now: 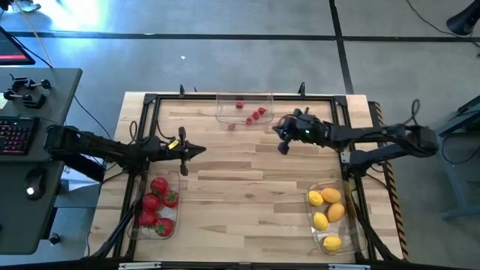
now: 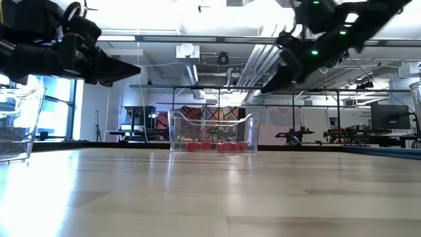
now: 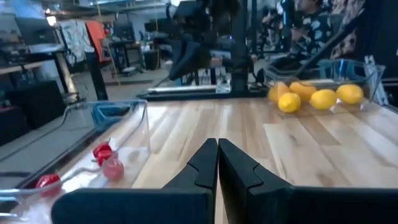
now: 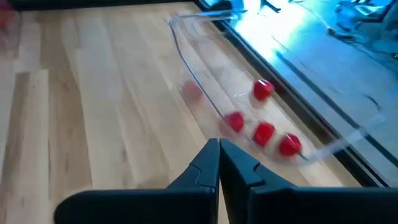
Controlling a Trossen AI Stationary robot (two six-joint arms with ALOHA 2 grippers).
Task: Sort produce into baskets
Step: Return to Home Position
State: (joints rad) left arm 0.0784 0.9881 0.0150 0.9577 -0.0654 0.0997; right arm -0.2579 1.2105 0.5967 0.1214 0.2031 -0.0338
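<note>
Three clear bins stand on the wooden table. The far bin (image 1: 244, 109) holds several tiny red berries (image 1: 255, 114); it also shows in the low view (image 2: 214, 133) and the right wrist view (image 4: 273, 134). The near-left bin (image 1: 157, 204) holds red tomatoes (image 1: 159, 186). The near-right bin (image 1: 330, 217) holds yellow and orange lemons (image 1: 330, 196). My left gripper (image 1: 202, 151) is shut and empty above the table beyond the tomato bin. My right gripper (image 1: 283, 147) is shut and empty, raised just right of the berry bin.
A black metal frame (image 1: 247, 96) runs round the table's edges. The table's middle (image 1: 247, 180) is bare wood between the bins. A desk with a keyboard (image 1: 15, 135) stands left of the table.
</note>
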